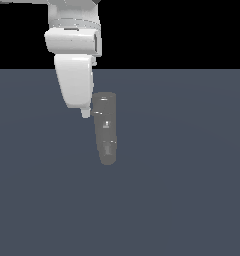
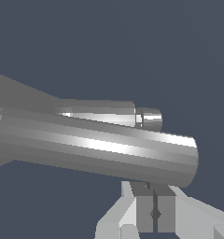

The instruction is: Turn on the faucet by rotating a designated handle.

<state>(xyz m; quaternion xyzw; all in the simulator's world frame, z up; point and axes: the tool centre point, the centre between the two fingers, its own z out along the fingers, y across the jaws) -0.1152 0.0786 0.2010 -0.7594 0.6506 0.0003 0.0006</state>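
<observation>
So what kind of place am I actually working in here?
Most likely a bare simulated test scene, not a real kitchen: a flat, featureless blue-grey floor, a black void behind it, and one untextured grey faucet standing alone beside the white arm.

faucet [image 1: 106, 129] just beside fingers [image 2: 132, 212], open floor [image 1: 192, 200] around

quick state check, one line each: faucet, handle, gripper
faucet: grey tapered body lying on the dark floor, not gripped.
handle: thin rod sticking sideways from the wide end, close beside the arm's tip; contact cannot be told.
gripper: close to the faucet body, nothing between its fingers; open or shut cannot be told.
</observation>
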